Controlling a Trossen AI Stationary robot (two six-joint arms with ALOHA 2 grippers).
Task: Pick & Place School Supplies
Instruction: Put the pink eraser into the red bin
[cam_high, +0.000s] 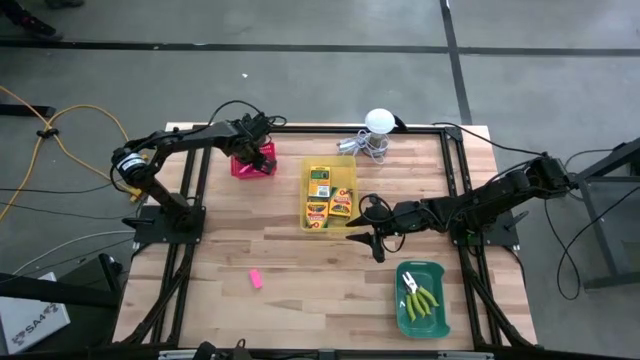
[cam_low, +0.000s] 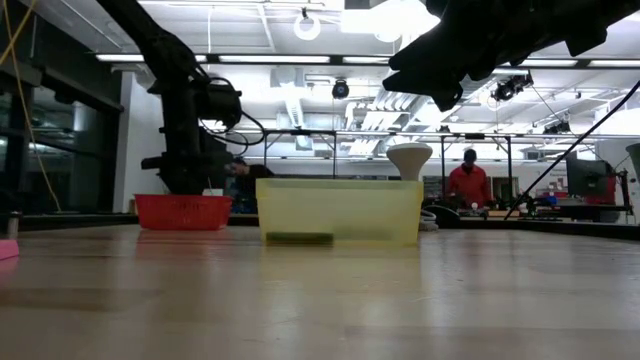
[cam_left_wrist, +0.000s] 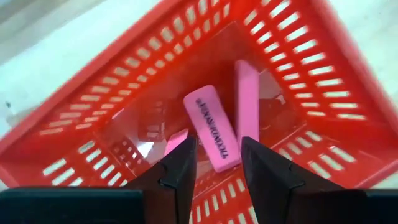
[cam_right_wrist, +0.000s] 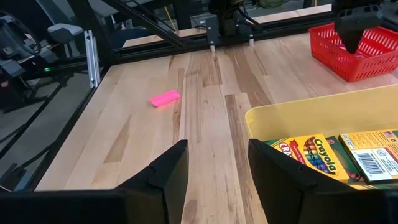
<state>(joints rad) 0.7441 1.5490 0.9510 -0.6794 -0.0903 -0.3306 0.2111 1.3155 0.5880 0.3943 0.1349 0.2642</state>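
Pink erasers (cam_left_wrist: 214, 127) lay in the red bin (cam_high: 253, 160), upper left, under the left tool (cam_left_wrist: 217, 165), apparently just released. One eraser (cam_high: 256, 278) remained on the tabletop (cam_high: 290, 260); the open left tool should fetch it next.

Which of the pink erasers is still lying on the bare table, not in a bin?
The lone pink eraser on the wood near the table's front left; the other erasers lie inside the red bin.

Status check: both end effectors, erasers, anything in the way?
Left end effector open over red bin, erasers inside. Right end effector open, empty, beside yellow bin. One pink eraser loose on table, path clear.
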